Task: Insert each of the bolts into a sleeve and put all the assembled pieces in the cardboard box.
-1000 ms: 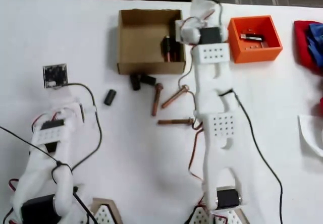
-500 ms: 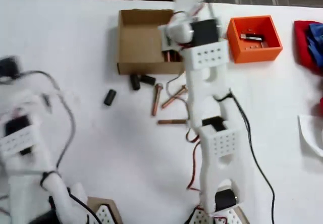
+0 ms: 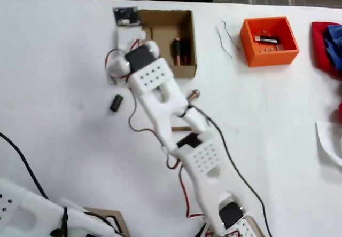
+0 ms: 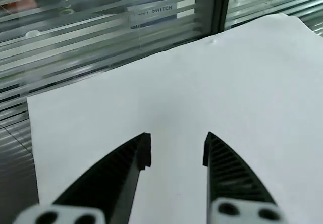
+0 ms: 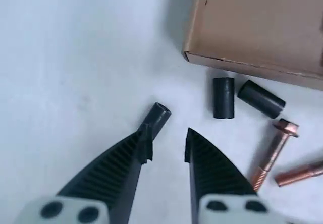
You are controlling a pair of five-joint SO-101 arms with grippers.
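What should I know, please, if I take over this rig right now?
Left tool: open and empty, over bare table.
Right tool: open and empty; a lone sleeve lies on the table just ahead of its tips.
Two more sleeves lie beside the cardboard box, with loose bolts next to them.
Done: what look like two assembled pieces lie in the box.
Left: put a bolt into each of the three loose sleeves, then box them.
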